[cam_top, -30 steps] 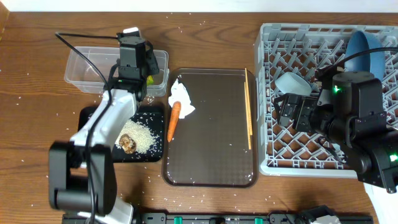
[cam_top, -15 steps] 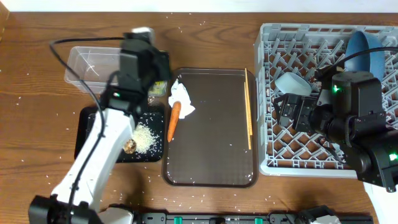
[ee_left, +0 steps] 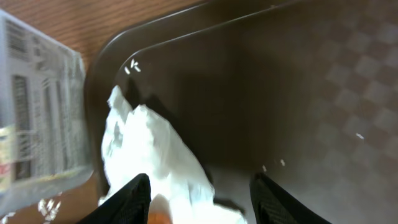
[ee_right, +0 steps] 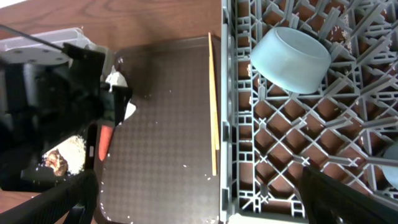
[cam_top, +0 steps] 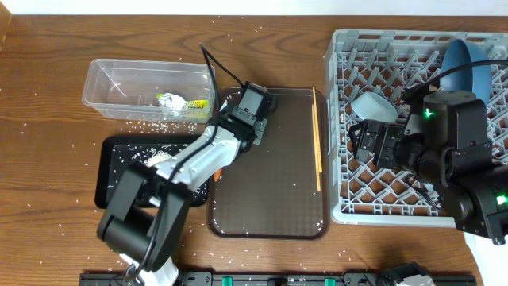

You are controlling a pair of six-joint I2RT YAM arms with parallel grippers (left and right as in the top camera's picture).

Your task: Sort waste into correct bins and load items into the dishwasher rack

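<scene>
Far left, the clear tub (cam_top: 97, 89) holds the yellow-green snack wrapper (cam_top: 181, 101). Nearer, the black tray (cam_top: 111, 179) carries rice (cam_top: 156, 160). The left gripper (ee_left: 200, 198) hovers with its fingers spread over the crumpled tissue (ee_left: 149, 146) in the brown tray's (cam_top: 270, 199) far-left corner. Chopsticks (cam_top: 317, 139) lie along the tray's right edge. The right gripper (cam_top: 361, 145) gapes wide over the rack (cam_top: 341, 208), near the white bowl (cam_top: 375, 106).

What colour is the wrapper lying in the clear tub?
Yellow-green with some white; the wrapper in the clear tub shows best in the overhead view.
</scene>
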